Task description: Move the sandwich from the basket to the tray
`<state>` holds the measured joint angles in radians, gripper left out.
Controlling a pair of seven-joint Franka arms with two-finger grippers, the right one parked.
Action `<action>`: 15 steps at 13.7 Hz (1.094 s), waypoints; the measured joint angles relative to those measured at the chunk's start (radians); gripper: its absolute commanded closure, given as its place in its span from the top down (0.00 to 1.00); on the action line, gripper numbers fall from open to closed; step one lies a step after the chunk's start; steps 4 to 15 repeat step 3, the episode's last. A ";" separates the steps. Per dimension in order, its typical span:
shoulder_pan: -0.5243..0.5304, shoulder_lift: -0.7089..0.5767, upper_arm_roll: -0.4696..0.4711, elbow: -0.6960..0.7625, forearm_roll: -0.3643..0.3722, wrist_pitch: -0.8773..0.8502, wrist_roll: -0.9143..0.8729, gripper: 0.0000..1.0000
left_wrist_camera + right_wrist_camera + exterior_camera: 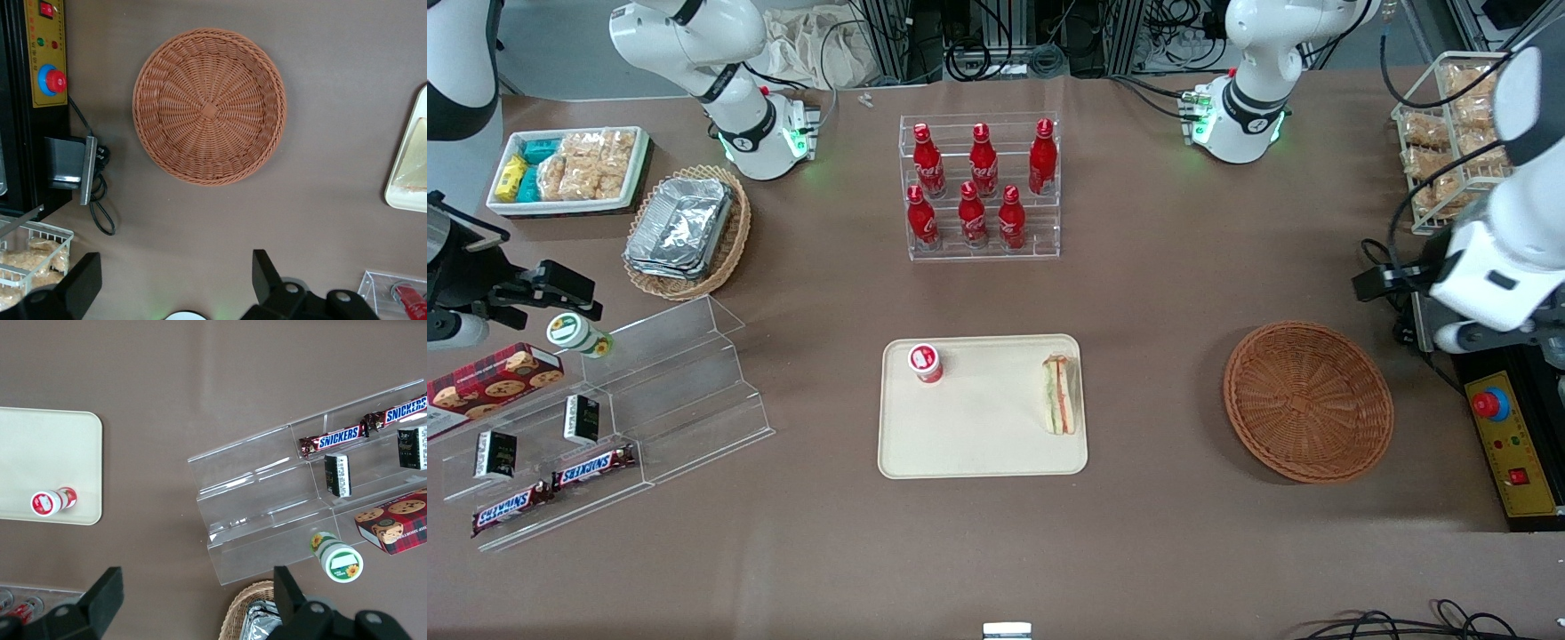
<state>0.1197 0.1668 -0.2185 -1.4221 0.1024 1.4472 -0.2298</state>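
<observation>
Nearby, end effector agape above basket.

Brown surface carries tray, basket, bottle rack, clear stepped shelf. Hand open above surface.

Left arm raised at the working arm's end of the table, forearm angled down over the table's edge, wrist camera looking straight down. Gripper held high, well clear of any surface, wide open, nothing between the two black fingers. Both fingers apart with bare table showing in the gap, touching nothing.
</observation>
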 measured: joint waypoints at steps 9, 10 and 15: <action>-0.142 -0.022 0.196 0.000 -0.041 0.000 0.057 1.00; -0.142 -0.022 0.196 0.000 -0.041 0.000 0.057 1.00; -0.142 -0.022 0.196 0.000 -0.041 0.000 0.057 1.00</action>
